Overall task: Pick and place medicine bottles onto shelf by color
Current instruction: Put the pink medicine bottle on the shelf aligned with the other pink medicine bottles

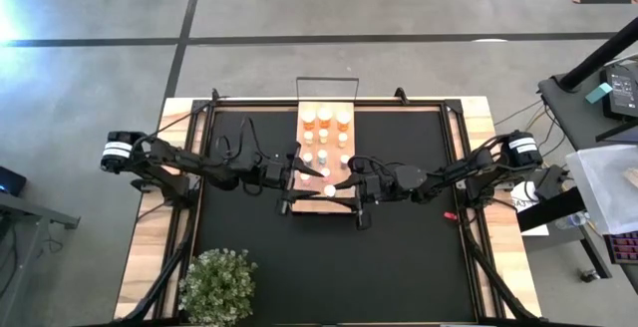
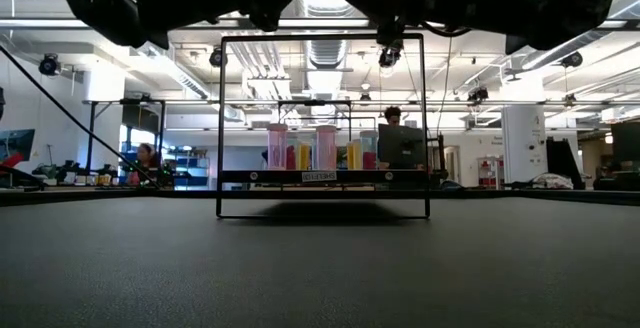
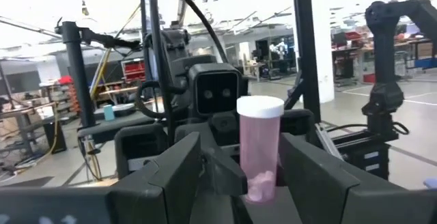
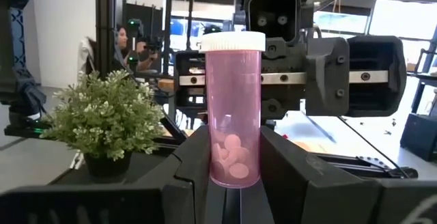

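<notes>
A slim pink medicine bottle [image 4: 233, 115] with a white cap [image 1: 327, 189] stands upright in the air over the near end of the shelf [image 1: 302, 163], with my right gripper [image 4: 233, 166] shut on it. My left gripper [image 3: 249, 179] faces it from the table's left, open. Its fingers stand on either side of the same bottle [image 3: 259, 149], with a clear gap on one side. Orange bottles [image 1: 326, 118] stand at the shelf's far end, and pale ones stand in its middle. In the low view, pink and orange bottles [image 2: 325, 148] stand on the wooden board [image 2: 320, 177]. My right gripper pinches the pink bottle's lower half [image 4: 217, 157] between its two fingers [image 4: 194, 166]. It comes nearly level from the table's right. The bottle stands upright, cap up, clear of the shelf. I cannot tell whether my left gripper touches the bottle.
The shelf's black wire frame [image 2: 322, 38] rises above the board. A potted plant [image 1: 219, 282] stands at the table's near left. A small red bit [image 1: 450, 214] lies on the black mat to the right. People show in the room beyond the table.
</notes>
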Controlling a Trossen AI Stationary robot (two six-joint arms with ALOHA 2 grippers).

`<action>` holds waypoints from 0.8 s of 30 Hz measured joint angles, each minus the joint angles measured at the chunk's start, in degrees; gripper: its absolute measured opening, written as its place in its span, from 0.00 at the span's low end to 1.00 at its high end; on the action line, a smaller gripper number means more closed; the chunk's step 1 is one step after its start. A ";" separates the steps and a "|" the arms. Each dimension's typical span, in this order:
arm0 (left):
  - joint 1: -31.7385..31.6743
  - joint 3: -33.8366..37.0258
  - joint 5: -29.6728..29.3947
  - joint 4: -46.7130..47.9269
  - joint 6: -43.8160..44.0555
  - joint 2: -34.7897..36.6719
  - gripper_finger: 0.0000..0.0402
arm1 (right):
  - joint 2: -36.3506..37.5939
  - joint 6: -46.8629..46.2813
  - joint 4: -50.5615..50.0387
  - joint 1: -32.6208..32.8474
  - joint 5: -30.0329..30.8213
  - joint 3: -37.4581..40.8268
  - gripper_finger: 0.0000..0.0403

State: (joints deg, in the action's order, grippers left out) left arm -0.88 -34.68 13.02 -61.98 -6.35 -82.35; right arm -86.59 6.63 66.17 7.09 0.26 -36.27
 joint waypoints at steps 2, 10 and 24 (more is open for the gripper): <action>0.27 -0.05 0.03 0.03 -0.02 -0.02 0.46 | 0.00 0.02 0.07 0.00 -0.01 0.00 0.25; 0.30 -0.39 0.04 1.51 0.45 -0.02 0.46 | 0.00 -0.17 0.04 0.00 -0.01 0.00 0.25; 0.40 -4.45 0.28 10.29 4.48 -0.02 0.46 | 0.00 0.48 -6.38 -1.46 1.84 -2.90 0.25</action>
State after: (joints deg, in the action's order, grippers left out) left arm -0.47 -39.13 13.30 -51.69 -1.87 -82.37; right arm -86.59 7.12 59.79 5.63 2.10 -39.17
